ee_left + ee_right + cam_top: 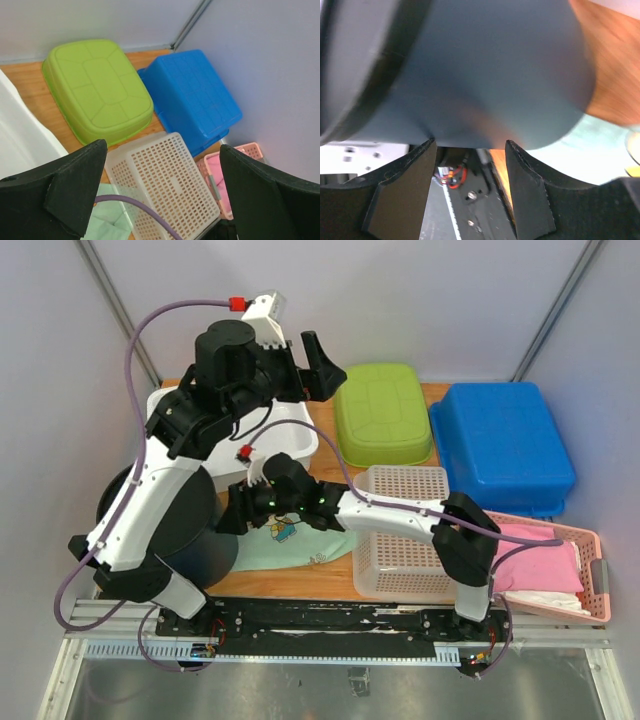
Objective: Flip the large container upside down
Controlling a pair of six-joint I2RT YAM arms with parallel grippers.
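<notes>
Right gripper (470,144): jaws apart, empty; at wall of large dark grey round plastic container (205,535), lower left of top view | left gripper (162,147): wide open, empty; raised, upper centre | progress: container not gripped; inversion judged outstanding; grip, lift, flip remain

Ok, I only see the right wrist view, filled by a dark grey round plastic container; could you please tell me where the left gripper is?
Observer: The left gripper is raised above the back of the table, wide open and empty.
Operator: Where does that container sit?
Observer: The dark grey round plastic container is at the table's near left corner, partly under the left arm.
Operator: What is to my right?
Observer: A white perforated plastic basket lies beneath your forearm.
</notes>
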